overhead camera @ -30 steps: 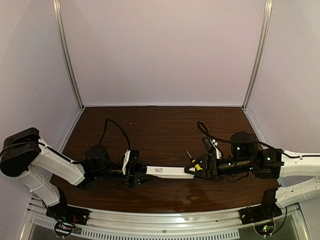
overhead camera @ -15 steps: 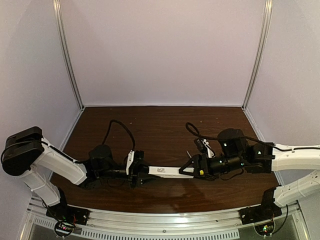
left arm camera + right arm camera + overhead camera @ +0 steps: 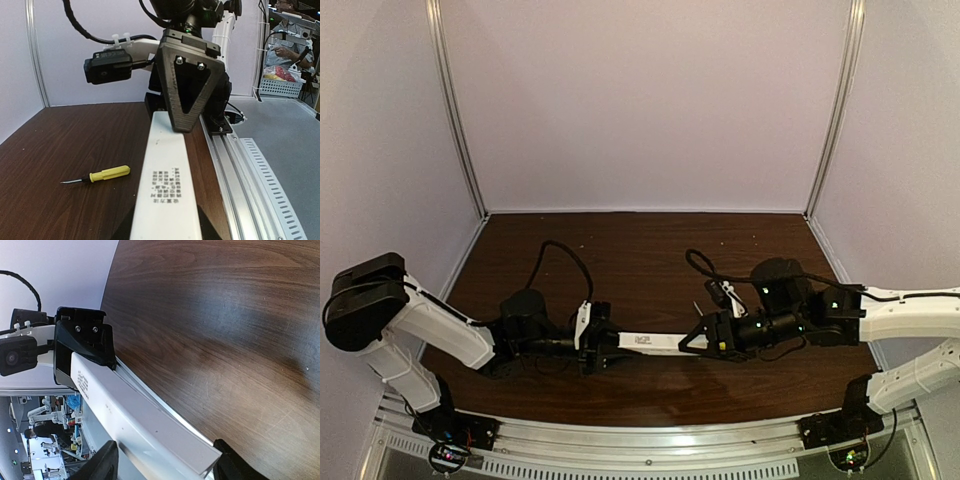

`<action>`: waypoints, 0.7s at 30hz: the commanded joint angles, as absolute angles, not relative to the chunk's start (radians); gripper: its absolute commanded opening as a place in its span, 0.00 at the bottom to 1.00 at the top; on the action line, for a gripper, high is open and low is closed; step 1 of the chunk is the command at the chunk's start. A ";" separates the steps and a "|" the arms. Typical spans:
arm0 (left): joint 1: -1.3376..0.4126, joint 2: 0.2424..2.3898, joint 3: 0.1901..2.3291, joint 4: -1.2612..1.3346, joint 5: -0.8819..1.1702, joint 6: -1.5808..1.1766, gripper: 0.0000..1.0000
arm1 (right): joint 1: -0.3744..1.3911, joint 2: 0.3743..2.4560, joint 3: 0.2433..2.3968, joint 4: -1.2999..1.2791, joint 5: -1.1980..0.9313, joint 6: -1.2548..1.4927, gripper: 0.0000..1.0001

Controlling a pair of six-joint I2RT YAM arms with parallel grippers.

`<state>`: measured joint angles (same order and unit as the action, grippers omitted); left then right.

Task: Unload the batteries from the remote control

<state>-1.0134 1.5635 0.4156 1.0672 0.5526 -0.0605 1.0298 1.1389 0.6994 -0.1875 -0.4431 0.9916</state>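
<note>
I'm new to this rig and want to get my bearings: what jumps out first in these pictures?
The white remote control spans the gap between both arms near the table's front. The left gripper clamps one end while the right gripper straddles the other. In the left wrist view, a yellow-handled screwdriver lies on the dark wooden table beside the remote.
</note>
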 commanded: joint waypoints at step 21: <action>-1.007 1.574 0.445 1.088 0.553 -0.038 0.00 | 1.029 1.132 0.713 -0.195 -0.379 0.974 0.48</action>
<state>-1.0130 1.5642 0.4160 1.0485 0.5537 -0.0509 1.0275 1.1305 0.7006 -0.2016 -0.3908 0.9878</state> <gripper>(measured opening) 0.288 0.516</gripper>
